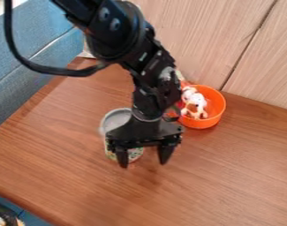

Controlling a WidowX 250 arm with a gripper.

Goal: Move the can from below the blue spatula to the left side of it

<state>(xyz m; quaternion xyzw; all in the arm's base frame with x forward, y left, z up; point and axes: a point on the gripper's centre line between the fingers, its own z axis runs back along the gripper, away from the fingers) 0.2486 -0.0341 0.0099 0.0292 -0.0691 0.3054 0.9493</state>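
Note:
The black gripper [144, 163] hangs over the middle of the wooden table, open, its two fingers pointing down and spread apart. Behind it and slightly to its left stands the can [115, 118], upright, with a grey round top and a patterned side. Part of that side shows between the fingers, while the gripper body hides much of the can's right half. Whether gripper and can touch, I cannot tell.
An orange bowl [213, 121] with a white and brown toy [194, 102] in it stands behind and right of the gripper, near the wooden wall panel [190, 37]. Blue fabric [21, 44] borders the table [62, 163] at the left.

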